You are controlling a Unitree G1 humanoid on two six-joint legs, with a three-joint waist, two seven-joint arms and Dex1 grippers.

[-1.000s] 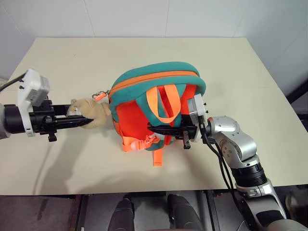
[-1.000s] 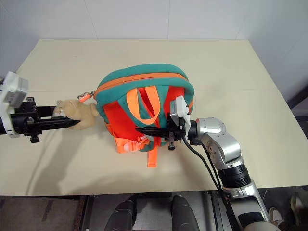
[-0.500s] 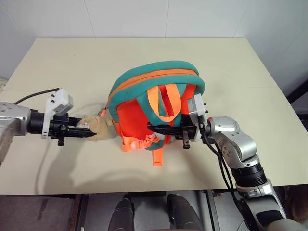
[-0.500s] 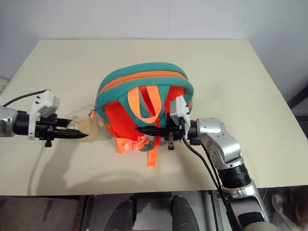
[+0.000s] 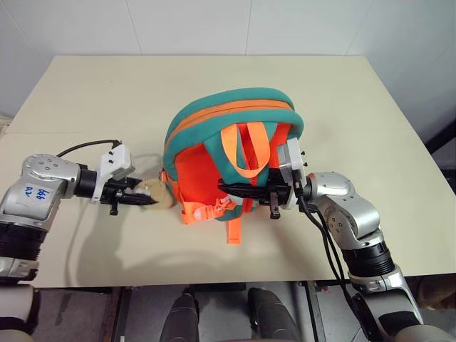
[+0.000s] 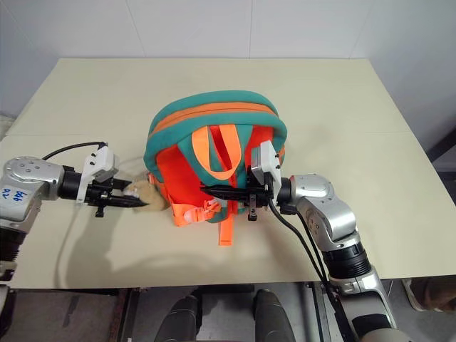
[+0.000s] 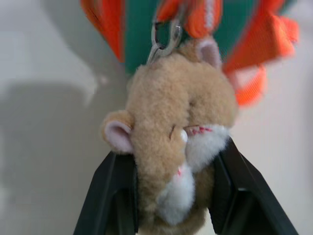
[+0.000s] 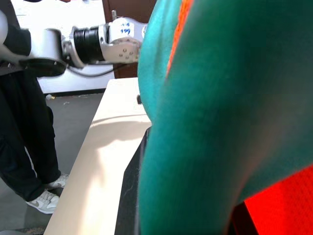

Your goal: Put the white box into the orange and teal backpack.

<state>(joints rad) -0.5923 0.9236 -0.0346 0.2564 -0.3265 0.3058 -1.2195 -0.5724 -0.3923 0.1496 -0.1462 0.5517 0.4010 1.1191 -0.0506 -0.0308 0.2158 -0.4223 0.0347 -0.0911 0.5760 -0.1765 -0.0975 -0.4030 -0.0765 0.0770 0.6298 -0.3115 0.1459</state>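
On the table [image 5: 85,92], orange and teal backpack [image 5: 235,153] upright, straps facing the robot.

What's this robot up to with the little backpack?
It is handling an orange and teal backpack standing on a cream table. The left gripper is closed on the tan plush toy clipped to the bag's side. The right gripper, shut, holds a teal strap on the bag's back. The zipper along the top looks closed, so nothing is going in just yet.
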